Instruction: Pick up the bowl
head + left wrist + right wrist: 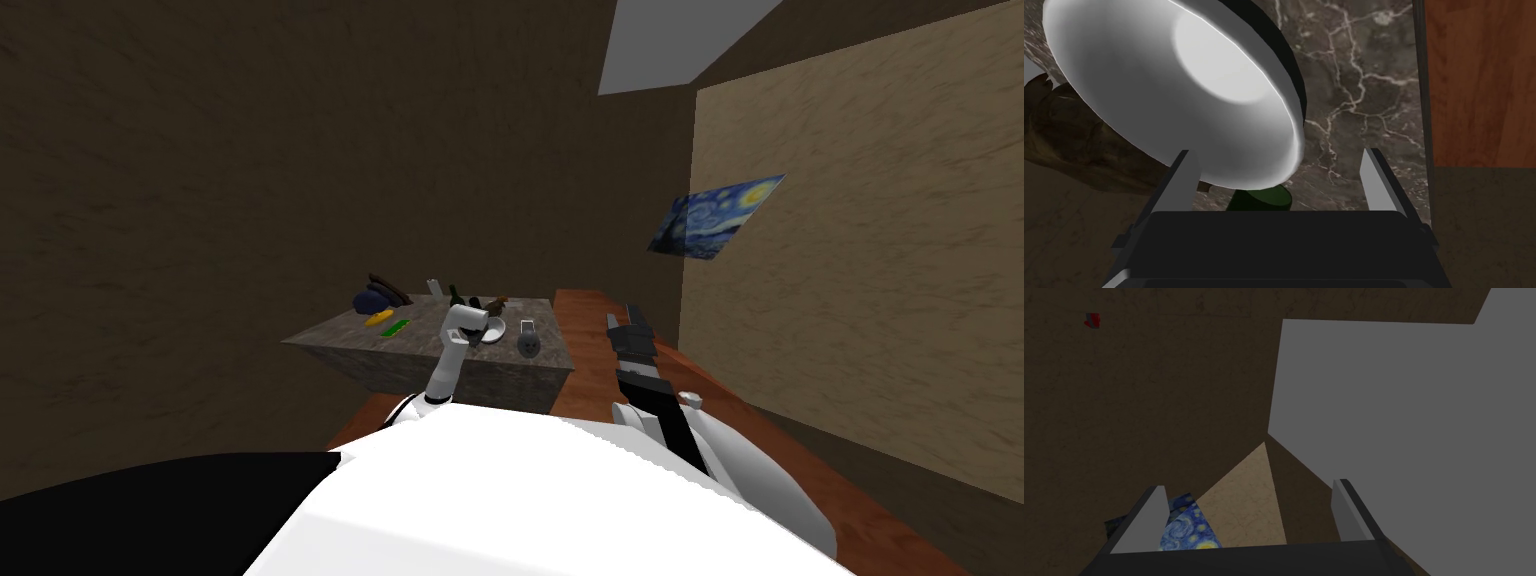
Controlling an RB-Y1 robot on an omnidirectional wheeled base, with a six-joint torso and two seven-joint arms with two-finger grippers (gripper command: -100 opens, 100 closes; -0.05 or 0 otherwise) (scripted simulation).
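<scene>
- A marble counter [330, 345] is being faced, and it is crowded: a dark blue thing [371, 299], a yellow thing [378, 318] and a green strip [396, 327] are lying toward its left end.
- A small grey thing [527, 343] is sitting just right of the bowl [492, 331], near the counter's right edge.
- In the left wrist view a green bottle [1260, 198] is being seen just under the bowl's near rim, right by the gripper's body, and a lumpy brown thing [1069, 135] is crowding the bowl's left side.
- Beyond the counter's edge, wood floor [1474, 75] is showing.
- The bowl is sitting on the counter, right of the middle, with the left gripper [1277, 151] directly at it.
- It is showing as plain white, round and shallow, with a flat bright bottom and a dark shadow along its outer wall.
- The left fingers [1380, 182] are being held wide apart; the bowl's rim is reaching in between them and overlapping one, though contact cannot be told.
- The right gripper [625, 320] is being held up over the floor right of the counter, its fingers [1151, 515] spread wide on nothing.
</scene>
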